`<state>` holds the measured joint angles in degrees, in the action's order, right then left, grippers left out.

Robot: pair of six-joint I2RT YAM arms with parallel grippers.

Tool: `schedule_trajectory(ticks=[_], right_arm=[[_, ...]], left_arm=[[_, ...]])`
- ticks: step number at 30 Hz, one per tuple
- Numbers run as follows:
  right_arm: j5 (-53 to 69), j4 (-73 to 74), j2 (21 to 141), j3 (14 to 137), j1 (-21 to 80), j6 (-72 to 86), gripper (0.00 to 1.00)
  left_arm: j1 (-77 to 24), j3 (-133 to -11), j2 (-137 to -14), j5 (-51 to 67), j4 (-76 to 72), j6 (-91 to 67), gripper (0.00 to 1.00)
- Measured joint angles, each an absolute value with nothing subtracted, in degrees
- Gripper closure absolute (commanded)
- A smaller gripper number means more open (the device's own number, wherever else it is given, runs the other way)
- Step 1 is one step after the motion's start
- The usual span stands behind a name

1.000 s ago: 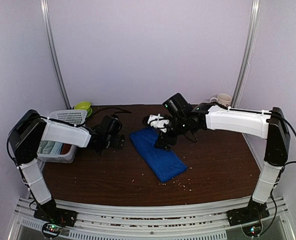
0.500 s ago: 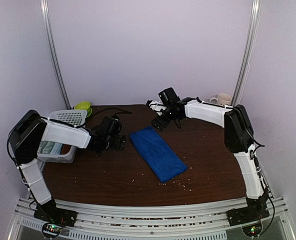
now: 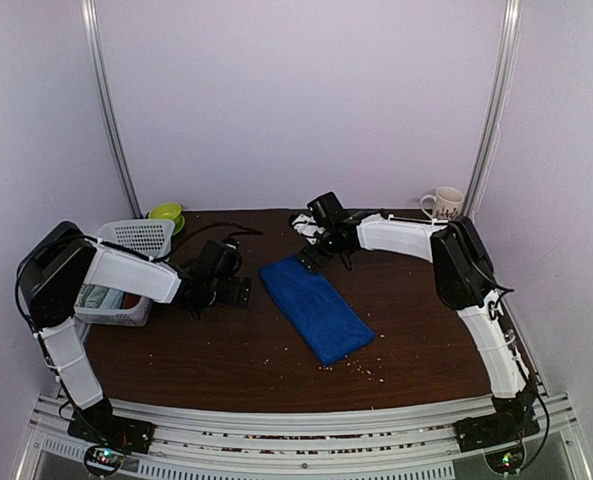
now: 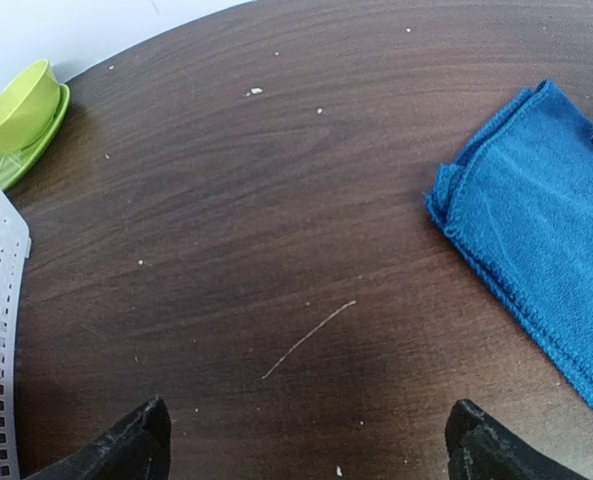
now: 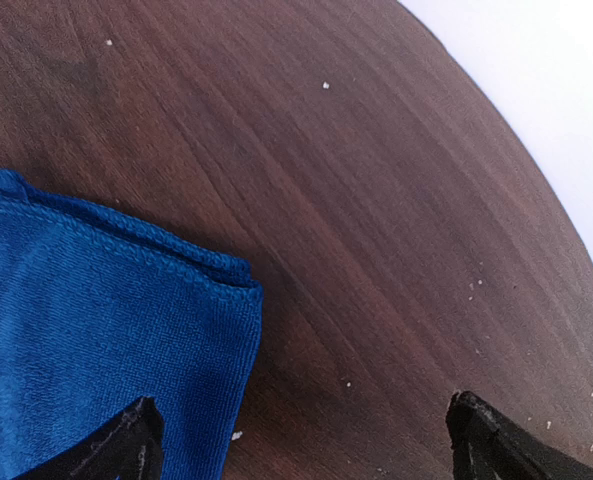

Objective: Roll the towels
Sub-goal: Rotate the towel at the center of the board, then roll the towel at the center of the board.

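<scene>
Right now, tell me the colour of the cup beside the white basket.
The cup is lime green, like its saucer; the left wrist view shows it best.

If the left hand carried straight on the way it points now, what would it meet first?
Probably bare table: the open left hand tilts down at the wood, the blue towel lying off to the right of its wrist view and the green cup far upper left. Depth is unclear.
</scene>
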<state>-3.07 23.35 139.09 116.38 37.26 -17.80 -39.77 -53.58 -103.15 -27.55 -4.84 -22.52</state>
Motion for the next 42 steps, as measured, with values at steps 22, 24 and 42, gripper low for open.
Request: schedule_trajectory(ticks=[22, 24, 42], right_arm=[[-20.62, 19.22, 142.85, 117.19, 31.75, -17.74, 0.00], [-20.97, 20.49, 142.85, 117.97, 30.81, -17.65, 0.00], [-1.19, 20.27, 91.50, 84.03, 30.30, -26.81, 0.00]], left_arm=[[-40.27, -52.60, -101.89, -27.44, -6.02, -20.82, 0.02], [-40.80, -52.58, -101.43, -27.55, -6.04, -19.53, 0.02], [-50.65, -43.42, -84.07, -17.72, -16.60, 15.59, 0.02]])
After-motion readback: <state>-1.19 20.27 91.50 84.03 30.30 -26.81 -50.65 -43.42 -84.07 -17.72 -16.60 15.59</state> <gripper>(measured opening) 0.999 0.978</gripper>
